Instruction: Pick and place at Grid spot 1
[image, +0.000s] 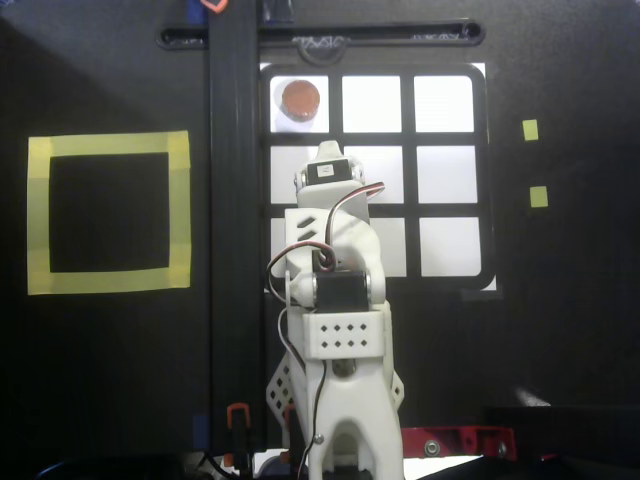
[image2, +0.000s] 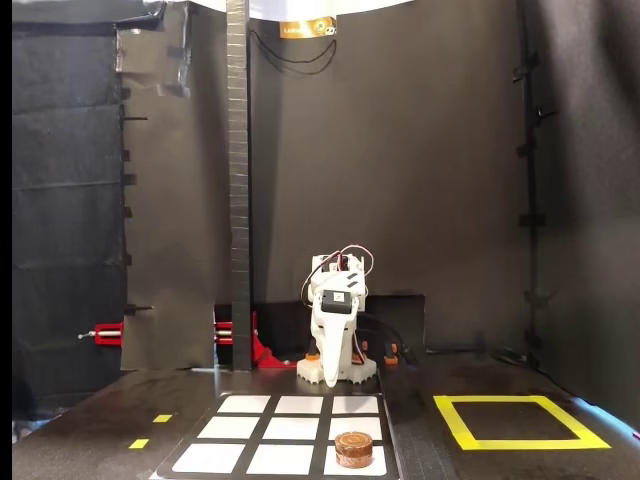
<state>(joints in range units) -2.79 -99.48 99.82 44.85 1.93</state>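
Overhead view, left to right. A yellow-tape square outline (image: 108, 213) is lying on the black table (image: 560, 330) at the far left, well apart from everything else. A flat black strip is running top to bottom just left of the grid. The black-framed 3x3 grid (image: 486, 180) is glowing white right of it. Grid spot 1 (image: 300, 122), the upper-left cell, is holding a brown round disc (image: 300, 97), which is sitting flat inside that cell, toward its top edge.

The white arm (image: 335, 300) is reaching up from the bottom edge and folding over the grid's left and middle columns. Its gripper (image: 328, 160) is hanging over the middle row, apart from the disc. Jaw state: cannot tell, since the arm's own body is covering the fingertips.

Two small yellow tape marks (image: 534, 162) are sitting right of the grid.

Fixed view, left to right: the marks (image2: 150, 430), the grid (image2: 180, 455) with the disc (image2: 353, 449) in its near-right cell, the arm (image2: 335, 335) standing behind it, and the yellow outline (image2: 520, 422) at right.
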